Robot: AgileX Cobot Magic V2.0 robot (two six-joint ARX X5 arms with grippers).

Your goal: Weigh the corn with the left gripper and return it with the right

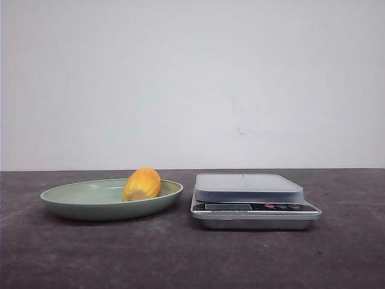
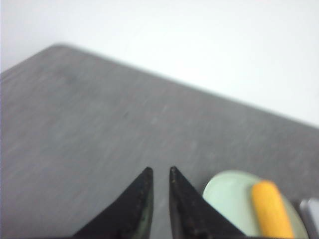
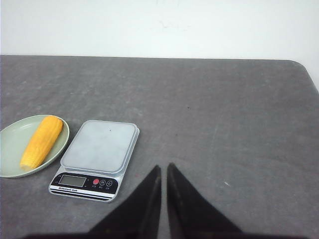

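Yellow-orange corn [image 1: 142, 184] lies on its side in the pale green oval plate [image 1: 72, 194], near the plate's right-hand part in the front view, one end toward the camera. Right wrist view shows it as a full elongated cob [image 3: 42, 141] lying diagonally across the plate [image 3: 12, 142]. Plate sits on the dark grey worktop [image 1: 180, 259], left of centre.

Digital kitchen scale [image 1: 255, 200] stands just right of the plate, close but apart. Silver weighing platform [image 3: 99, 146] is bare. Front panel has an LCD display [image 3: 72, 180] and small buttons, one of them red [image 3: 95, 182]; display reading too small to tell.

Left gripper [image 2: 160, 171]: black fingers [image 2: 139, 199] nearly together, a narrow gap at the tips, nothing between them. It hangs above bare worktop, with plate and corn [image 2: 270, 209] off to one side.

Right gripper [image 3: 163, 167]: fingers [image 3: 182, 199] likewise almost closed, thin gap, holding nothing, above worktop beside the scale.

Neither arm shows in the front view. Plain white wall [image 1: 192, 78] behind the worktop.
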